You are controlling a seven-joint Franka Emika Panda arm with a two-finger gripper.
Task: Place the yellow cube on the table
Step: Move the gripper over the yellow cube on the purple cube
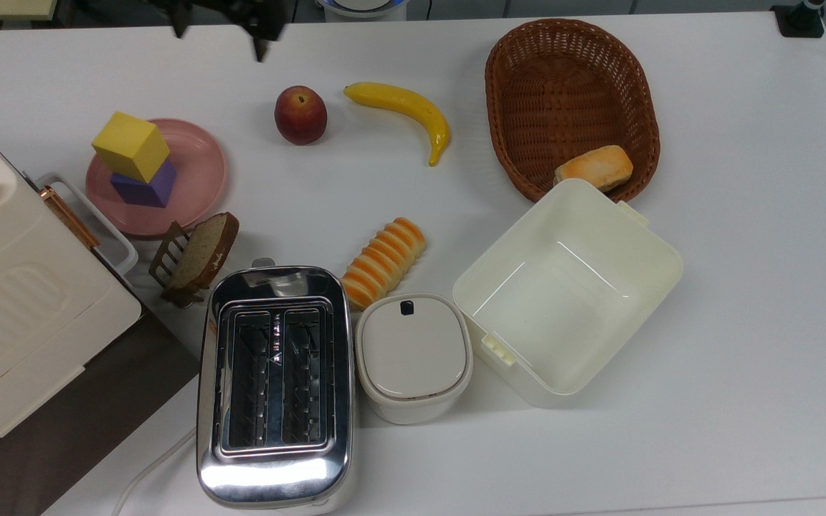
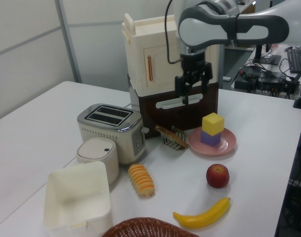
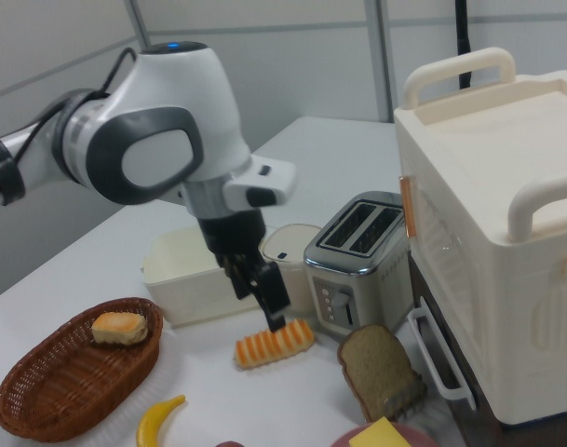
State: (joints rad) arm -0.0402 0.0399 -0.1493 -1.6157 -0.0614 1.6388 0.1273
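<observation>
The gripper (image 2: 187, 93) hangs in the air with its fingers spread and nothing between them — in the top view it is cut off at the upper edge. The yellow cube (image 2: 213, 123) sits on a purple cube (image 2: 209, 138) on a pink plate (image 2: 226, 146), not on the table (image 2: 36, 138) — lower than the gripper and toward the left view's right, well apart from it. In the right view only a corner of the yellow cube shows at the bottom edge.

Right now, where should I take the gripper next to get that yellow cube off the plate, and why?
Probably bring the open gripper across and down over the yellow cube. In the left view it hangs empty, above and to the left view's left of the cube, which sits atop the purple cube on the pink plate, untouched.
</observation>
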